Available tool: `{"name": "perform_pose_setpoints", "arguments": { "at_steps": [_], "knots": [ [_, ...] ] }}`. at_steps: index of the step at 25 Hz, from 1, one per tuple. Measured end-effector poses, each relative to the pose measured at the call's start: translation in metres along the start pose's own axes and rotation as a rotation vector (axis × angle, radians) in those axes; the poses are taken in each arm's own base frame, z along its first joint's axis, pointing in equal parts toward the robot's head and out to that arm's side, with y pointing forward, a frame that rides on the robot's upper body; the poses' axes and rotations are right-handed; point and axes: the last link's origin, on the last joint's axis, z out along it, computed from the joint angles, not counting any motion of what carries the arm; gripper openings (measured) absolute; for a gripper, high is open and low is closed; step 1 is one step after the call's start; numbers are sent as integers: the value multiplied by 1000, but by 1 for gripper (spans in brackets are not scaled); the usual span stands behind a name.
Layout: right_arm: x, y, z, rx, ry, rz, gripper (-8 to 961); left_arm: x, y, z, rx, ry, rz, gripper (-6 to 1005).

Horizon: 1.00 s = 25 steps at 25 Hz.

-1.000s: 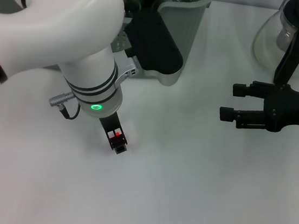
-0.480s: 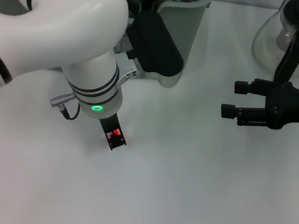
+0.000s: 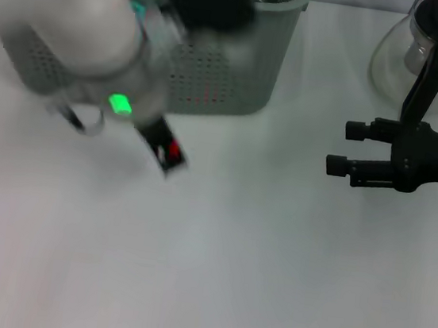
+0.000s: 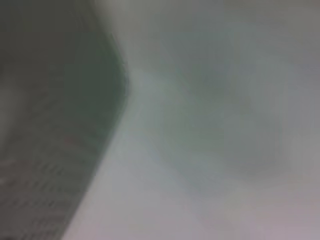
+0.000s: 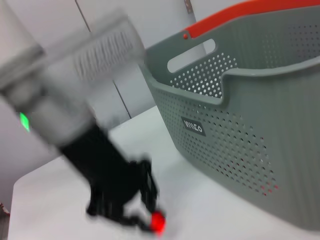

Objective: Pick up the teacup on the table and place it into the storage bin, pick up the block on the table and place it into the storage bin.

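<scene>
**Left arm blurred beside the storage bin, a small red piece at its gripper**

In the head view the left arm is a blur at about ten o'clock, a green light glowing on its wrist. The left gripper (image 3: 168, 154) points toward four o'clock and hangs over the table (image 3: 213, 275), just in front of the storage bin (image 3: 222, 76). A small red thing (image 3: 174, 151), which may be the block, shows between the dark fingers. The right wrist view gives the same red spot (image 5: 157, 221) at the tip of the black gripper (image 5: 142, 212), so the fingers look closed around it, though the blur leaves this less than sure.

The storage bin stands at twelve o'clock in the head view, grey-green, with perforated walls. From the right wrist camera its scooped handle cut-out, a small black label (image 5: 193, 126) with white lettering and an orange strip along the far rim are plain to see. The left wrist view shows only a smeared dark wall of the bin (image 4: 55, 130) against the pale table.

The right gripper (image 3: 341, 149) rests at three o'clock, level over the table and well apart from the bin, its two fingers spread with nothing between them. Behind it, at about one to two o'clock, stands a glass carafe (image 3: 399, 62) with a black handle.

No teacup can be made out in any view.
</scene>
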Motion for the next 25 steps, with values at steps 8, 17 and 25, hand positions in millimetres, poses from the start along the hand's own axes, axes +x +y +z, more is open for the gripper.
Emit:
{"name": "perform_pose_setpoints", "arguments": {
  "at_steps": [8, 17, 25],
  "knots": [
    [2, 0, -3, 0, 2, -17, 916, -44, -111, -135, 29, 491, -367, 232],
    [1, 2, 3, -15, 18, -46, 916, -47, -198, -101, 17, 571, -603, 280],
    [-4, 0, 0, -12, 17, -54, 916, -37, -201, -88, 8, 613, -597, 411]
  ]
}}
